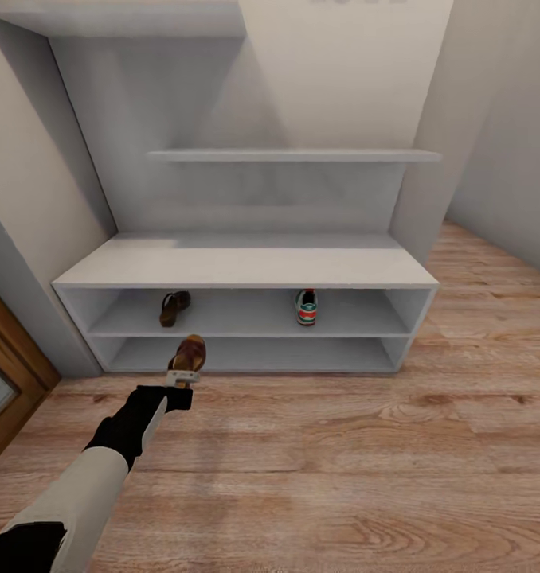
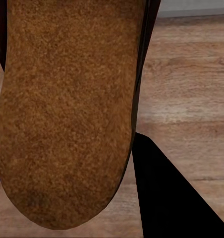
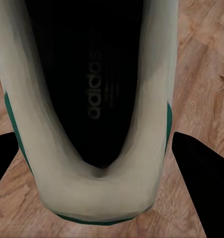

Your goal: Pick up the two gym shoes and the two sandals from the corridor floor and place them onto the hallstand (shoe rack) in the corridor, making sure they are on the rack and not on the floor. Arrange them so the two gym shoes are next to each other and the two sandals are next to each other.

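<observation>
The left end effector (image 1: 184, 377) is clamped on a sandal (image 1: 189, 352), holding it off the wood floor (image 1: 342, 461) just in front of the hallstand (image 1: 246, 267). On the upper shelf row rest another sandal (image 1: 174, 308) towards the left and a gym shoe (image 1: 306, 307) towards the right, well apart. In the right wrist view the right end effector (image 3: 99, 148) has its fingers on both sides of a second gym shoe (image 3: 92, 124) above the floor, though I cannot tell whether they grip it.

Letters (image 1: 358, 1) above hallstand (image 1: 246, 267) cropped; seemingly unreadable.

Home corridor: pale-grey shoe rack (image 1: 246, 270) on wood-plank floor (image 1: 342, 477).
</observation>
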